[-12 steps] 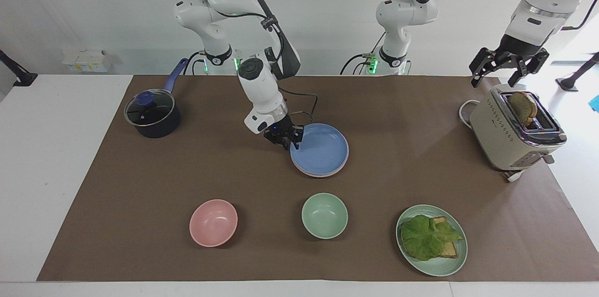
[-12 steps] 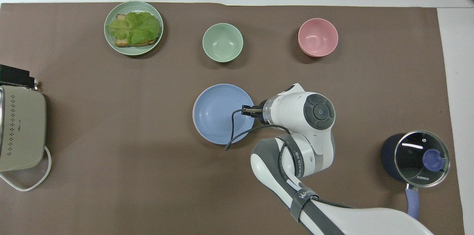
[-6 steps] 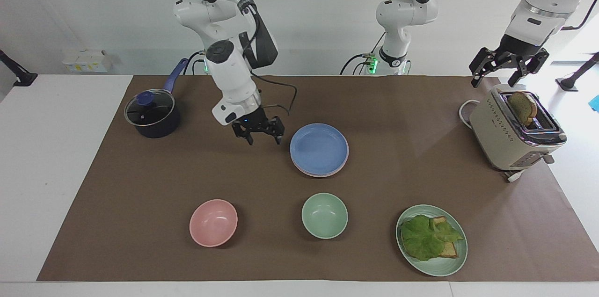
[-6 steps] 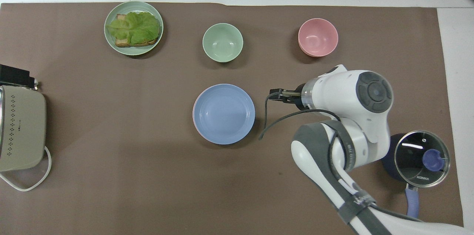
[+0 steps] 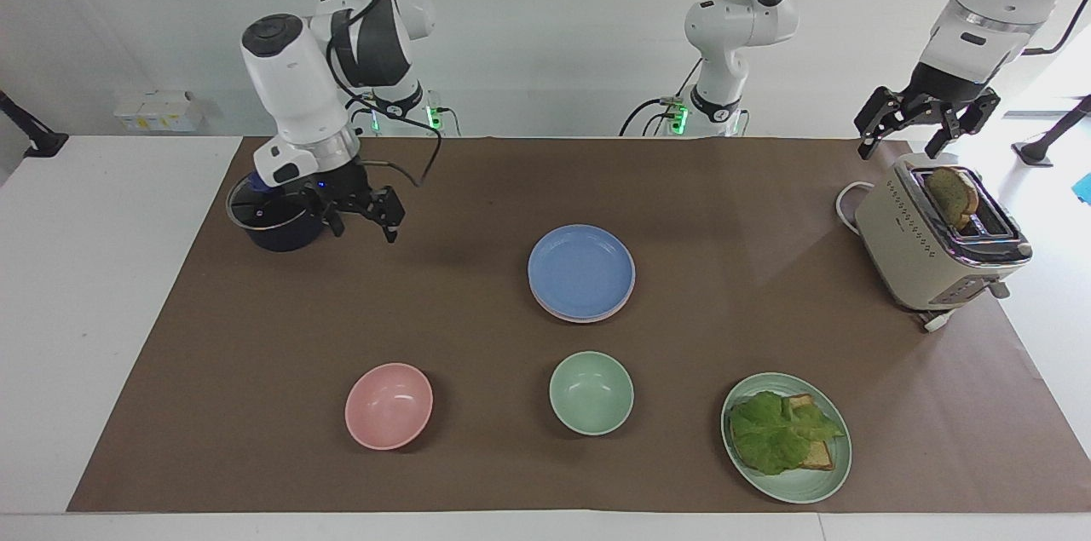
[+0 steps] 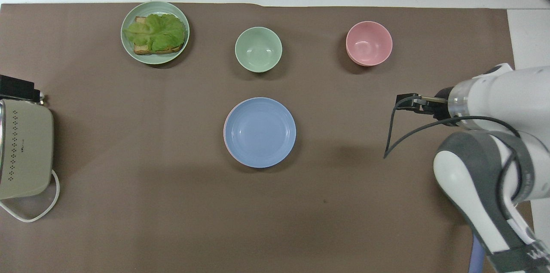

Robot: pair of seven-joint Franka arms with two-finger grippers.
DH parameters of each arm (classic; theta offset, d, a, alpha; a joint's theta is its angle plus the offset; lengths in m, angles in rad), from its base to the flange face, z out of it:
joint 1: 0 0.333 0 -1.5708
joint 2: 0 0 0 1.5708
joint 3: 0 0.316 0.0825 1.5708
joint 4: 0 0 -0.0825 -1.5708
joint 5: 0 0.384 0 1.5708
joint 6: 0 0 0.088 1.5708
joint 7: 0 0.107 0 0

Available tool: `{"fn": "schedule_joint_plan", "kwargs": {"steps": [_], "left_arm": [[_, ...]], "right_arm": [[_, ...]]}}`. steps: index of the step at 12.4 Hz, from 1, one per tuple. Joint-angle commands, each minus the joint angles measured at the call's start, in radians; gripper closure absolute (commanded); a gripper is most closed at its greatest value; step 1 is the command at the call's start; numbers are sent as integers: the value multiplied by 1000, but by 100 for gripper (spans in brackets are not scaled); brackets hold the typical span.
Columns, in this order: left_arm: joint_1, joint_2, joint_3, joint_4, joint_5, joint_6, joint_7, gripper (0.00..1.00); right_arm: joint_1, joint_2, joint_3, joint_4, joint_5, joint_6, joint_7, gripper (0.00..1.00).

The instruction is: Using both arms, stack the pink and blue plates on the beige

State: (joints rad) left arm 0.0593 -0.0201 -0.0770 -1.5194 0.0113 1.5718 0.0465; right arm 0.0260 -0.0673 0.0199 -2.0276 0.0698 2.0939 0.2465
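Note:
The blue plate (image 5: 581, 270) (image 6: 260, 132) lies mid-table on top of a stack. A thin pink plate rim (image 6: 224, 131) peeks out from under it. Whatever lies below, the beige plate included, is hidden. My right gripper (image 5: 365, 226) (image 6: 406, 103) hangs open and empty over the mat beside the pot, well away from the stack toward the right arm's end. My left gripper (image 5: 903, 141) waits open above the toaster, holding nothing.
A dark pot with a glass lid (image 5: 277, 209) sits by the right gripper. The beige toaster (image 5: 933, 243) (image 6: 23, 148) holds a bread slice (image 5: 952, 196). Farther from the robots sit a pink bowl (image 5: 389, 405), a green bowl (image 5: 591, 393) and a green plate with lettuce and toast (image 5: 786, 437).
The right gripper let go of the blue plate's rim, opened, rose and swung away toward the pot. The blue plate stays on the stack. The left arm has not moved.

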Motion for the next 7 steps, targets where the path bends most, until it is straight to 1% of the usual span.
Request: {"fn": "schedule_joint_plan", "kwargs": {"steps": [1, 3, 4, 7], "left_arm": [[7, -11, -3, -10, 1, -9, 0, 0], [7, -11, -3, -10, 1, -9, 0, 0], [7, -11, -3, -10, 1, -9, 0, 0], [7, -11, -3, -10, 1, -9, 0, 0]], "right_arm": [[-82, -39, 12, 93, -39, -179, -41, 0], [-112, -23, 15, 244, -94, -335, -65, 0], [-113, -16, 14, 307, -96, -389, -76, 0], [-98, 17, 15, 439, -102, -489, -79, 0]]}}
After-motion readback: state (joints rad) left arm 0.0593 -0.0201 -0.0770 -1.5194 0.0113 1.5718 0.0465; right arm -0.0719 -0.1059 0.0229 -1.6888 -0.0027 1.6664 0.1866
